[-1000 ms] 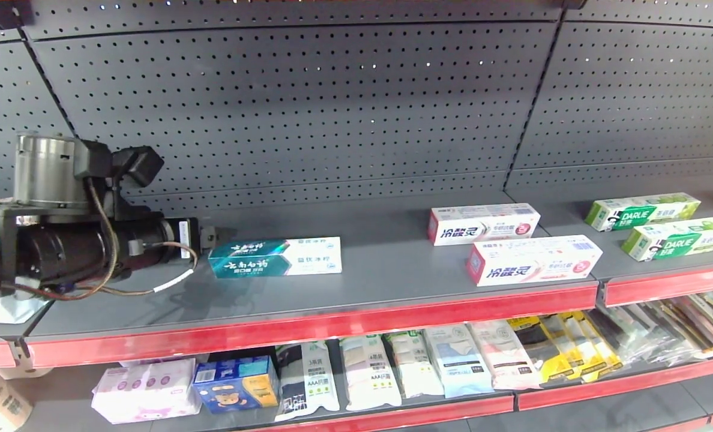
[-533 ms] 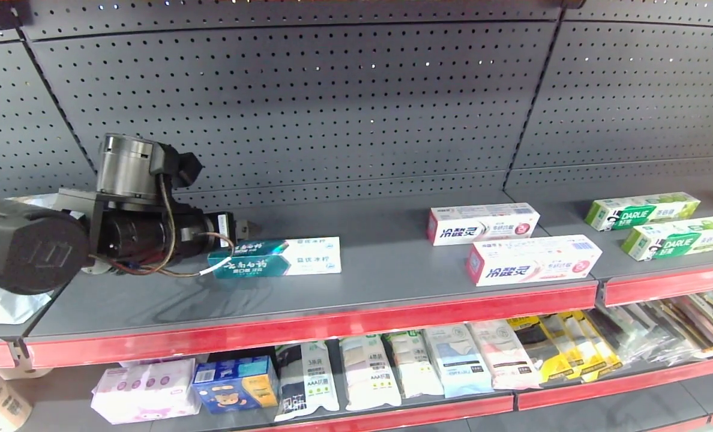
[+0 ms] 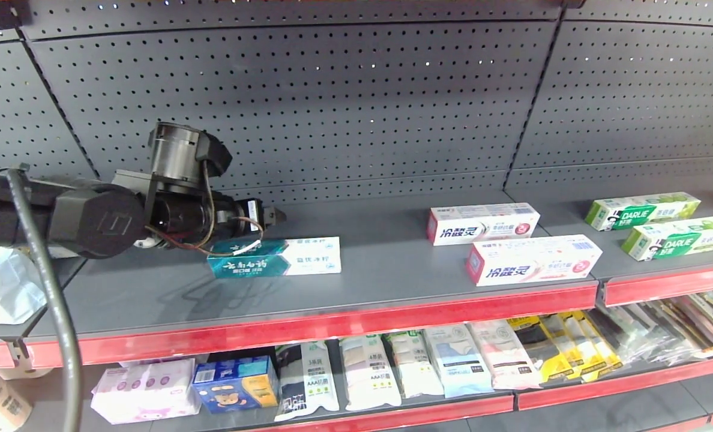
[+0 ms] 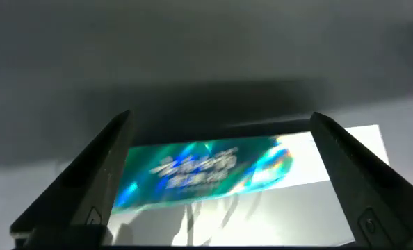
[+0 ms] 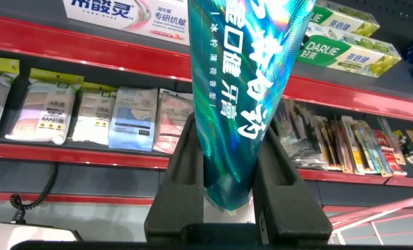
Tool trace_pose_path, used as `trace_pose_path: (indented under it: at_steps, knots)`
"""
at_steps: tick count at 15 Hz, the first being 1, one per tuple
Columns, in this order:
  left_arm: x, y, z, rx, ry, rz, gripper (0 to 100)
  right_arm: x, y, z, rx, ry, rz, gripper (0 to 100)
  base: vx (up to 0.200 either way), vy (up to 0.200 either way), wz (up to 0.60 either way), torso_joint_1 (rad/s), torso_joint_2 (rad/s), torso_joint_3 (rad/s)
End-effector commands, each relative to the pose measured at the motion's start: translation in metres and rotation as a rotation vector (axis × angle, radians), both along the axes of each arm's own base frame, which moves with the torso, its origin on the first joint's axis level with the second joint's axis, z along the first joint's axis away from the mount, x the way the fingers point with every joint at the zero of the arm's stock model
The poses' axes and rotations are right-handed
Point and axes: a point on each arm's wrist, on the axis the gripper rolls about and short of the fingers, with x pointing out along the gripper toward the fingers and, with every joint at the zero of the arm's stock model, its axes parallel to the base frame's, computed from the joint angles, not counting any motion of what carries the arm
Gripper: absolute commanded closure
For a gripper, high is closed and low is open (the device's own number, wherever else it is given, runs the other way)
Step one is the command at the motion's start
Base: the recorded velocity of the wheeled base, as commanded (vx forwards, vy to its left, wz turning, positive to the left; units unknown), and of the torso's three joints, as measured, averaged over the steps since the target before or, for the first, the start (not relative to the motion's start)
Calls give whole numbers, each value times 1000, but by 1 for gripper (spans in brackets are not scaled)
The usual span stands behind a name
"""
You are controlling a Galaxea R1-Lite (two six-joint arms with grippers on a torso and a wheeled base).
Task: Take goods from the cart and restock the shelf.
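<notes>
This is looking like a shop: toothpaste boxes (image 3: 482,223) are lying on a grey metal shelf (image 3: 392,270), a red price strip (image 3: 332,325) is running along the shelf's front edge, a perforated panel (image 3: 332,108) is rising behind the shelf, and packets (image 3: 368,372) are lying below the shelf.

Left end effector (image 4: 221,118) spread wide — right end effector (image 5: 231,135) clamped tight.

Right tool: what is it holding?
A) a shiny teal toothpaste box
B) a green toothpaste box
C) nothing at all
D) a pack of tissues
A: the right wrist view shows the right tool clamped on the lower end of a shiny teal toothpaste box, which sticks up out of it.
</notes>
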Motion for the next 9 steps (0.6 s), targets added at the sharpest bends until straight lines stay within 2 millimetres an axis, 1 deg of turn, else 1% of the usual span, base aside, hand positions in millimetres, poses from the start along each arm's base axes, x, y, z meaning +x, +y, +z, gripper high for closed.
trace_pose_path:
  at_steps: [1, 2, 3, 5, 7, 9]
  knots:
    - [5, -7, -2, 6, 16, -13, 0, 1, 0, -1, 0, 6, 1, 100, 0, 0, 0, 0, 0, 0]
    - [5, -8, -1, 7, 22, -16, 0, 1, 0, -2, 0, 9, 0, 100, 0, 0, 0, 0, 0, 0]
    - [6, -12, -5, 13, 47, -25, 0, 1, 0, -2, 0, 11, 0, 100, 0, 0, 0, 0, 0, 0]
    - [9, -13, -8, 17, 51, -23, 0, 0, 0, -3, 0, 11, 1, 100, 0, 0, 0, 0, 0, 0]
    - [23, -17, -16, 29, 54, -6, 0, 1, 0, -3, 0, 13, 1, 100, 0, 0, 0, 0, 0, 0]
    - [27, -19, -17, 33, 51, -3, 0, 1, 0, -3, 0, 14, 1, 100, 0, 0, 0, 0, 0, 0]
